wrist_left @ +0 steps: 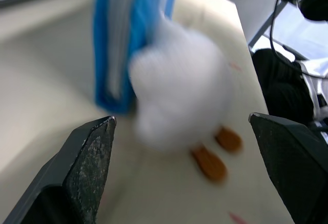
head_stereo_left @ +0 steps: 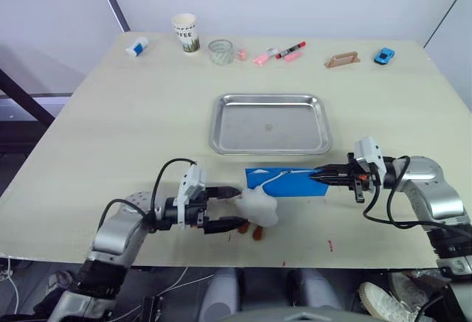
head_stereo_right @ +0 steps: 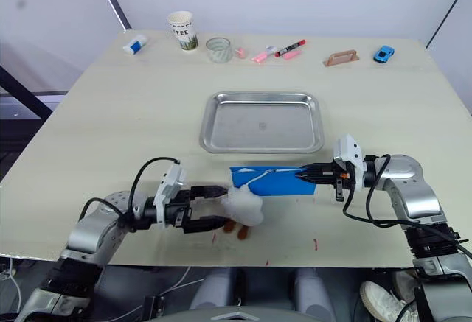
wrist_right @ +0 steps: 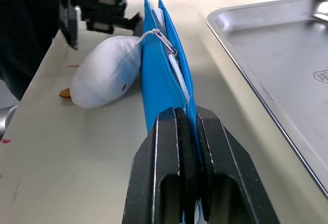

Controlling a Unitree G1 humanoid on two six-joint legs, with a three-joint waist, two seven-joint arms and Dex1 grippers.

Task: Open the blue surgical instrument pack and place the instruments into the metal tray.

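The blue surgical instrument pack (head_stereo_left: 286, 180) lies just in front of the metal tray (head_stereo_left: 269, 123), its white zipper cord trailing along the top. My right gripper (head_stereo_left: 317, 177) is shut on the pack's right end; the right wrist view shows both fingers (wrist_right: 164, 147) clamping the blue fabric (wrist_right: 161, 65). A white plush toy (head_stereo_left: 258, 208) with orange feet rests against the pack's left end. My left gripper (head_stereo_left: 234, 208) is open, its fingertips on either side of the toy's near edge. The instruments are hidden. The tray holds nothing.
Along the far edge stand a paper cup (head_stereo_left: 186, 32), a glass (head_stereo_left: 220, 51), pink and red markers (head_stereo_left: 279, 54), a tan handle-shaped piece (head_stereo_left: 342, 60), a blue toy car (head_stereo_left: 383, 56) and a small white-blue item (head_stereo_left: 136, 46). The table's front edge runs close below both grippers.
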